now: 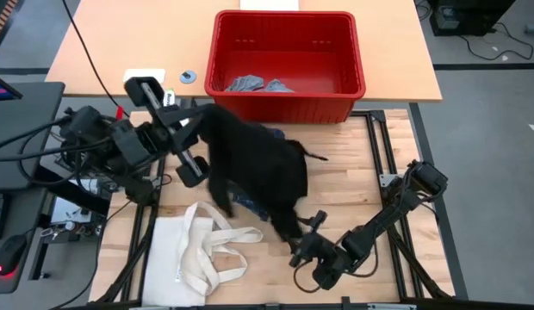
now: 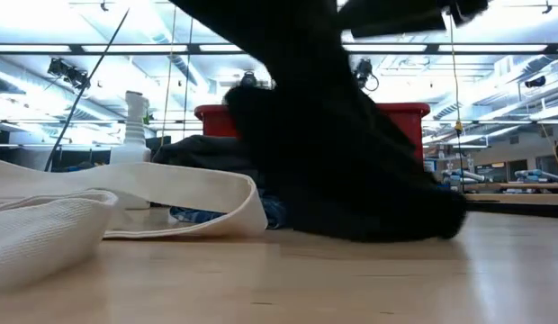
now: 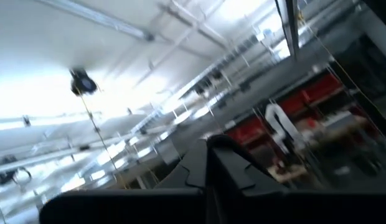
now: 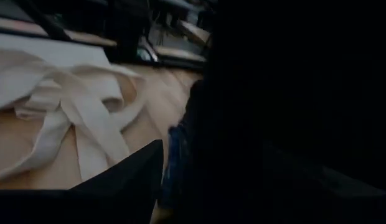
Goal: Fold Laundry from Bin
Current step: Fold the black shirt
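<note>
Two arms share one large black soft garment [image 1: 254, 168]: the left tool [image 1: 201, 116], clamped shut on its upper edge, lifts it so the cloth hangs free over the wooden bench [image 1: 353, 185], while the right tool [image 1: 300, 244], fingers spread, sits at the lower hem, probably to catch a corner. Light grey pieces [image 1: 250, 84] lie in the red plastic bin [image 1: 288, 103]; a cream canvas tote bag [image 1: 194, 250] lies aside.

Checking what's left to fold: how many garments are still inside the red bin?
2 light grey pieces lie side by side on the floor of the red bin, by its near wall. More may hide behind that wall.
</note>
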You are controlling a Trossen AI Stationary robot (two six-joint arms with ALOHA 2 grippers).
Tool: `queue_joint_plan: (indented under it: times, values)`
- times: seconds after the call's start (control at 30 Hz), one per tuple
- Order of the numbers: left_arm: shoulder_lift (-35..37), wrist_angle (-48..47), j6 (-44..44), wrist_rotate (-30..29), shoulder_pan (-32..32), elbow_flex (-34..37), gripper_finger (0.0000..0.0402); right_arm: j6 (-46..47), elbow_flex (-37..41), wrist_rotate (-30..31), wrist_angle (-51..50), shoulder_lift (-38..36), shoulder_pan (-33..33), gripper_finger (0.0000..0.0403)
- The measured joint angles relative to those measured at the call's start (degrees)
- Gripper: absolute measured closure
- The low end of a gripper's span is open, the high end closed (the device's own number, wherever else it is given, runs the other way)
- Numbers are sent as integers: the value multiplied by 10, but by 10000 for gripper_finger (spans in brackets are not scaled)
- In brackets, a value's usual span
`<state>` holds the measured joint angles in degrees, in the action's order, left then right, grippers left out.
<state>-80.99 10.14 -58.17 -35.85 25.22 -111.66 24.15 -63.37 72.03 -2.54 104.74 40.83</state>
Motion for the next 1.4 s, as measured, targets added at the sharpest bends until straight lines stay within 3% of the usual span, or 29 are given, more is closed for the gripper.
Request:
queue_joint_plan:
  times: [0.13,0.37,0.53,0.77,0.93,1.1,1.4]
  values:
    - [-1,44,-36,30,-1,0,383,81,0,-29,-76,-7,-6,126]
    - [0,131,-57,62,0,0,382,137,0,-103,-146,-7,-20,125]
    - [0,181,-56,120,0,0,382,192,0,-121,-209,-5,-28,125]
    - [0,207,-55,139,1,-4,381,191,28,-76,-218,29,-59,125]
    - [0,200,-56,140,1,-5,381,203,63,-84,-217,29,-97,128]
    - [0,194,-60,110,1,-5,381,198,73,-70,-216,28,-115,138]
    - [0,172,-85,85,1,-5,381,248,74,60,-187,15,-108,151]
